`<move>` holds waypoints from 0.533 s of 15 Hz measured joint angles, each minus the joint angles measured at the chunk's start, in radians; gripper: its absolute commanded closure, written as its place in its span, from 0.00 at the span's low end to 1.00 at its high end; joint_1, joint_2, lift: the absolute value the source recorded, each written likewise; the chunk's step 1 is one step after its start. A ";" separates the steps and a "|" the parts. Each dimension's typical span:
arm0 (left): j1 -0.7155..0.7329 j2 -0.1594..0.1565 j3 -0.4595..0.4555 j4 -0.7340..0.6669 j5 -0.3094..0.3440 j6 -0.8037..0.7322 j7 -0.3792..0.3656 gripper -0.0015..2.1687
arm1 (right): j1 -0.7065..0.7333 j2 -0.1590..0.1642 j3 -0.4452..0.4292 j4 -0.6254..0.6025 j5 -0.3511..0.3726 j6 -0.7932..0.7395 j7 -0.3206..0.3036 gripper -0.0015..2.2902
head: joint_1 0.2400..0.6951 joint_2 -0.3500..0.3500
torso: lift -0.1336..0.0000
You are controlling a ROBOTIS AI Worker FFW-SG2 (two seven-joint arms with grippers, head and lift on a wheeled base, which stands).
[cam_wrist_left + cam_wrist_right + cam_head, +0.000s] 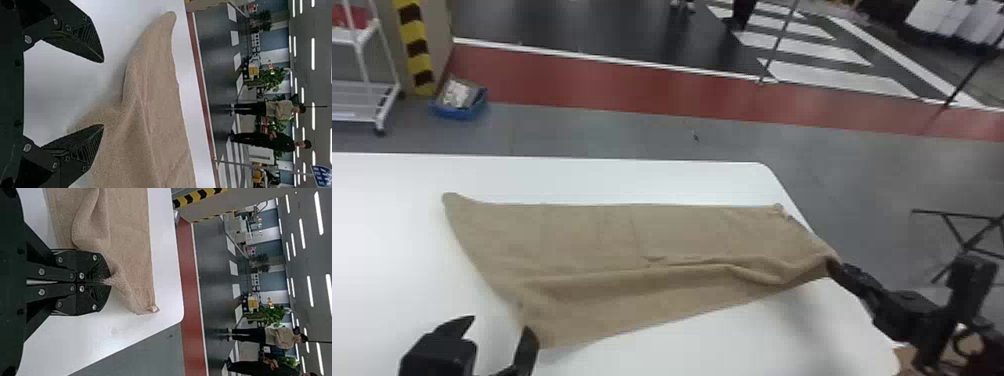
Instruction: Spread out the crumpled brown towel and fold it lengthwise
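Note:
The brown towel [612,240] lies spread across the table in the head view, with a long ridge along its near part. At its near left corner my left gripper [499,327] stands open, the right-hand finger close against the towel's edge. In the left wrist view the left gripper [103,93] has its fingers wide apart, one of them over the towel [156,102]. My right gripper [834,267] holds the near right corner, slightly raised. In the right wrist view the right gripper [105,282] is shut on a pinched bit of towel [129,239].
The white table [632,180] has its rounded far right corner just beyond the towel. On the floor behind stand a blue bin [459,107] and a white rack [362,100] at the left. A black metal stand [964,240] is at the right.

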 measured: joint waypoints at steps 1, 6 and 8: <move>-0.018 -0.004 -0.006 0.021 0.004 0.002 0.000 0.19 | 0.005 0.000 -0.002 -0.001 -0.002 -0.003 0.001 0.63 | 1.00 0.00 | 0.07; -0.044 -0.013 -0.001 0.025 0.074 0.034 -0.008 0.19 | 0.014 0.000 -0.011 0.006 -0.003 -0.023 0.000 0.63 | 1.00 0.00 | 0.07; -0.043 -0.015 -0.006 0.008 0.094 0.036 -0.002 0.19 | 0.014 0.000 -0.002 0.008 0.002 -0.028 -0.002 0.63 | 1.00 0.00 | 0.07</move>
